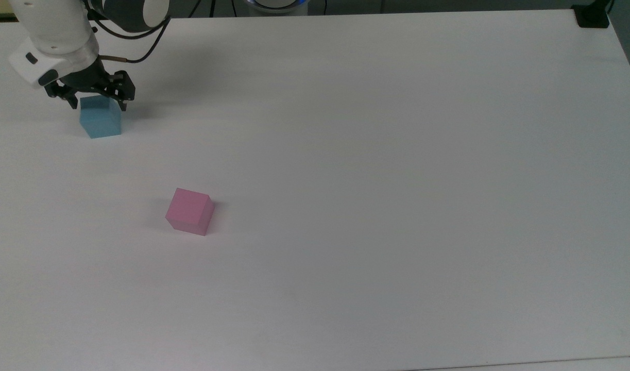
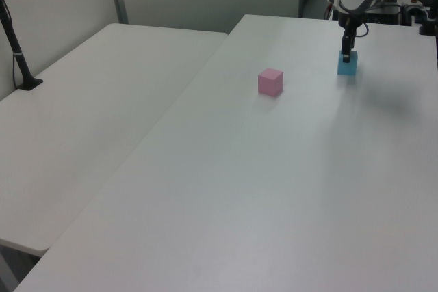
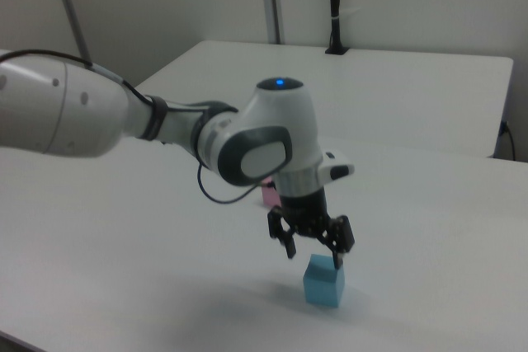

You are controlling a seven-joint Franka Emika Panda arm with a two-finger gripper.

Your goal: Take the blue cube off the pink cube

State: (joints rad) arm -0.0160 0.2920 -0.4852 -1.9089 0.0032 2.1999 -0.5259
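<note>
The blue cube [image 1: 101, 122] rests on the white table [image 1: 376, 154] near the top view's far left, well apart from the pink cube [image 1: 189, 211]. My gripper [image 1: 97, 104] hangs just above the blue cube, open, its fingers spread wider than the cube and touching nothing. The right view shows the gripper [image 3: 313, 251] a little above the blue cube [image 3: 323, 282], with a sliver of the pink cube [image 3: 269, 194] behind the arm. In the left view the gripper [image 2: 347, 53] stands over the blue cube [image 2: 348, 67], to the right of the pink cube [image 2: 270, 81].
A black clamp base [image 1: 593, 15] sits at the top view's far right corner. In the left view a second white table [image 2: 89, 114] adjoins on the left, with a black post [image 2: 17, 52] on it. The arm's cable [image 1: 139, 36] trails behind the gripper.
</note>
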